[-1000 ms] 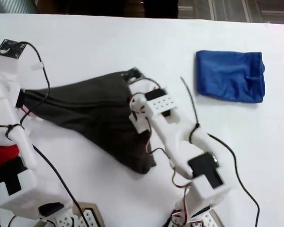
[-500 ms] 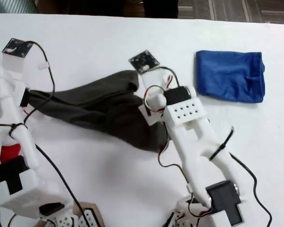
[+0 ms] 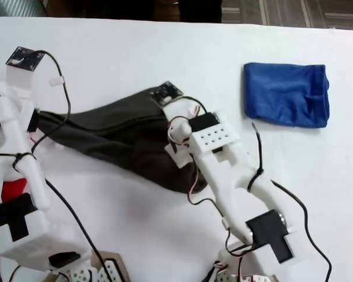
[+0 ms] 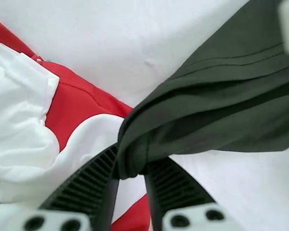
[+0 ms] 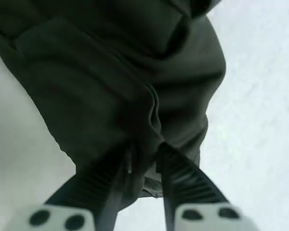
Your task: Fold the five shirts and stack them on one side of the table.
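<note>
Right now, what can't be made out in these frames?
- High view: where the right gripper pinches the dark shirt, covered by that arm's wrist.
- High view: the red and white cloth, cut by the edge and covered by the left arm.
- Wrist views: the dark shirt's collar and sleeves, lost in bunched folds.

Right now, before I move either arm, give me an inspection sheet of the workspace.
Surface: white table, no stains seen.
Job's things: dark grey cloth shirt stretched between both arms; folded blue cloth shirt apart on the right; red-and-white cloth by the left arm.
Clutter: nothing seen.
Hands: left hand shut on the dark shirt's end; right hand shut on its other side.
Cables: black cables loop along both arms.
Surroundings: dark floor beyond the table's far edge.
</note>
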